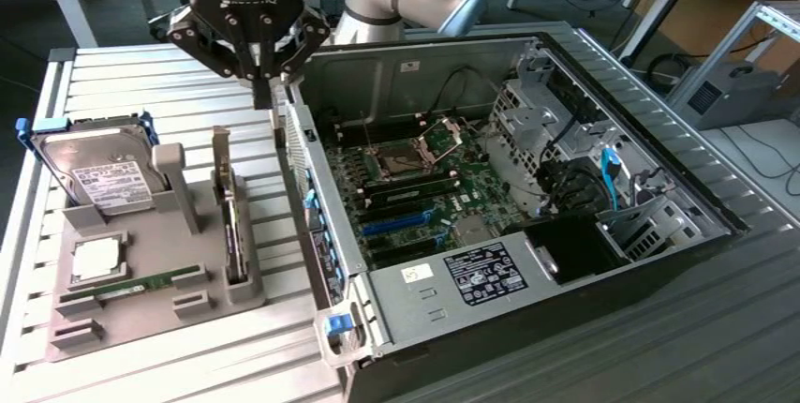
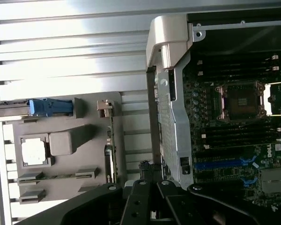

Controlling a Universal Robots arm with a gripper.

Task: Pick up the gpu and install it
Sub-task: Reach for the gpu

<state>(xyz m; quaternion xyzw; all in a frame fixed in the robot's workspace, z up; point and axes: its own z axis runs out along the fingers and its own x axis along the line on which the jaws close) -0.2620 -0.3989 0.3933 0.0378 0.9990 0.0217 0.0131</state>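
The gpu (image 1: 227, 199) is a thin black card standing on edge in a slot along the grey holder tray (image 1: 150, 314), on the side nearest the computer case. In the wrist view the gpu (image 2: 111, 140) shows edge-on, with its metal bracket at one end. My gripper (image 1: 261, 92) hangs high above the gap between the tray and the case, alongside the gpu. Its fingers (image 2: 147, 190) are shut with nothing between them, and they stand apart from the card.
The open computer case (image 1: 650, 141) lies on the exterior view's right, with the motherboard (image 1: 413, 183) and blue slots (image 1: 397, 225) exposed. The tray also holds a hard drive in a blue frame (image 1: 103, 173), a processor chip (image 1: 97, 260) and a green RAM stick (image 1: 150, 283).
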